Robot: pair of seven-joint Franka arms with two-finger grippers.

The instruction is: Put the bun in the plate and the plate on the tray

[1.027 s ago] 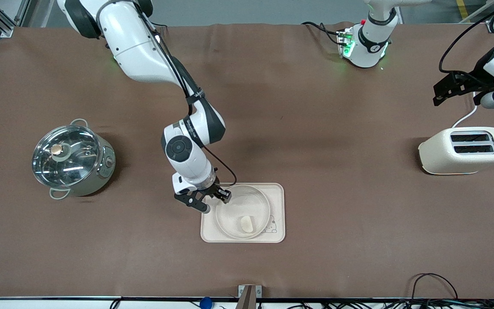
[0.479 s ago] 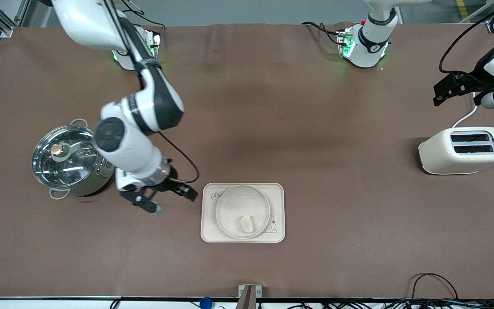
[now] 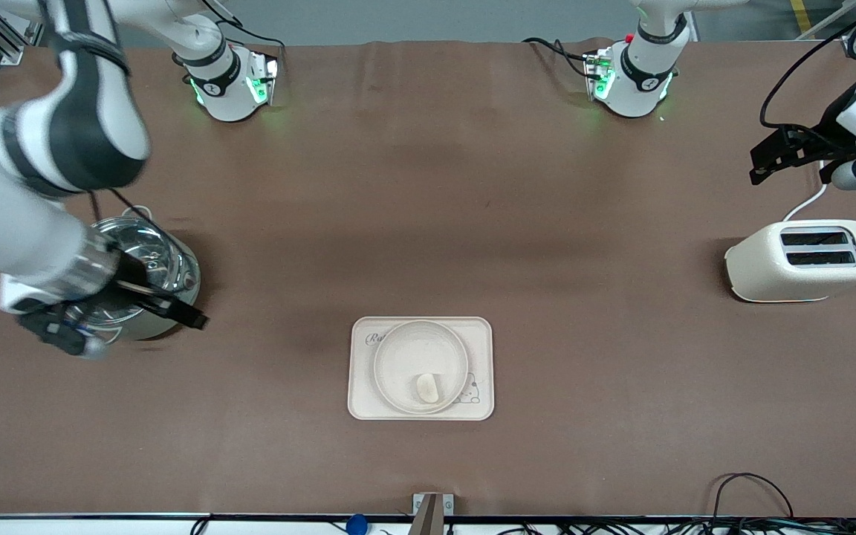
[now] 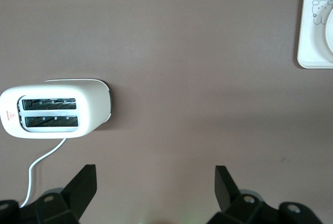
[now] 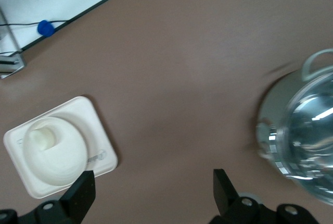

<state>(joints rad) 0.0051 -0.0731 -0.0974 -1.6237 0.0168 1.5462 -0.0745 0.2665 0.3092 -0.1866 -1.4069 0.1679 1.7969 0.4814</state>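
Risk: little is being left to go wrong, it seems; the likeliest trouble is judged to be the right hand (image 3: pixel 127 319), being carried high over the steel pot (image 3: pixel 147 269), clipping its lid or handle.
Second risk: the plate (image 3: pixel 420 365) is being carried loose on the tray (image 3: pixel 481 338), so any later nudge to the tray could slide it.
Bun: the bun (image 3: pixel 427 388) is being held in the plate, on the part of the dish nearer the front camera.
Plate: it is being borne flat on the tray, inside the tray's rim, partly covering the lettering and the rabbit drawing.
Tray: it is being seen on the tabletop (image 3: pixel 472 208), well apart from the pot and from the toaster (image 3: pixel 804 260).
Pot: its glass lid is on; nothing can be made out inside.
Toaster: both slots are being shown empty in the left wrist view.
Right hand: fingers are spread, nothing being gripped.
Left hand: the left hand (image 3: pixel 788 152) is being kept waiting above the toaster, fingers parted, empty.
Progress: both placements are judged done.
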